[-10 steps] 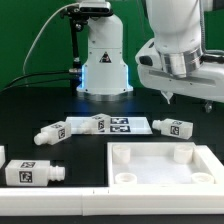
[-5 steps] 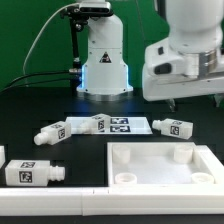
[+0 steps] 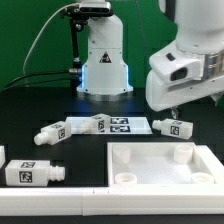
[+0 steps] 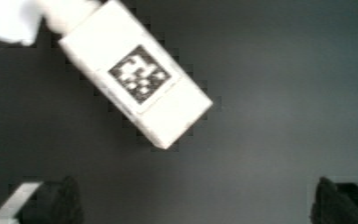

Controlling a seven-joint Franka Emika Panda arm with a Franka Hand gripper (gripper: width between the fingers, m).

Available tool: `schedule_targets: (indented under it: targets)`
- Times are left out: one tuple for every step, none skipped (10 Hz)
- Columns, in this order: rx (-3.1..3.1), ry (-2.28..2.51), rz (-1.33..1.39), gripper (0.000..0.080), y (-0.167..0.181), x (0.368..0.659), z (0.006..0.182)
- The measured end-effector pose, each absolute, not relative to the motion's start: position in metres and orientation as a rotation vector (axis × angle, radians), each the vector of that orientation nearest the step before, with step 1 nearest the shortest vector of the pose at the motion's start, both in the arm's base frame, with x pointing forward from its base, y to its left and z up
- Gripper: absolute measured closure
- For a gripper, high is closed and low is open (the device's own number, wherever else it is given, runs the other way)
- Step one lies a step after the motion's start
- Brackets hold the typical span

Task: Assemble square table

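Square table panel (image 3: 160,150) lies rim-up on the dark table (image 3: 85,150), toward the exterior view's right. Tool (image 4: 197,203) hangs released, jaws wide, over a tagged leg (image 3: 176,126) lying just behind the panel.

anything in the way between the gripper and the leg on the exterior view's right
Nothing visible. The open gripper hangs above the leg, not touching it. In the wrist view bare dark table and a white object's corner show around the leg, and nothing lies over it.

arm (image 3: 188,62): white, rounded shells | base (image 3: 105,50): white, blue glow | cable (image 3: 40,38): black, thin | fingers (image 4: 48,201): dark
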State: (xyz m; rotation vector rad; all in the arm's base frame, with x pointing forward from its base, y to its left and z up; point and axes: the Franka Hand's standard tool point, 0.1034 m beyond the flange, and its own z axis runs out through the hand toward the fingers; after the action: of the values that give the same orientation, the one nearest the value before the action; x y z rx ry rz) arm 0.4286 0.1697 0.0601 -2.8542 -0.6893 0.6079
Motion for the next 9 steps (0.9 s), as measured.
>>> schedule_targets:
  targets:
    - [-2.835,-0.931,0.613,0.0150,0.174,0.431,0.055]
    - [-2.794,-1.120,0.604,0.0150,0.178,0.430,0.051]
    - [-2.782,-1.025,0.534,0.0150,0.175,0.431,0.050]
    - [-2.798,-0.988,0.537,0.0150,0.166,0.431,0.050]
    - [-2.797,-0.995,0.539,0.0150,0.167,0.431,0.049]
    - [-2.797,-0.996,0.540,0.0150,0.167,0.430,0.049]
    - [-2.831,-0.975,0.558,0.0150,0.165,0.427,0.048]
    - [-2.853,-0.959,0.575,0.0150,0.164,0.424,0.045]
    - [-2.883,-0.958,0.593,0.0150,0.163,0.422,0.042]
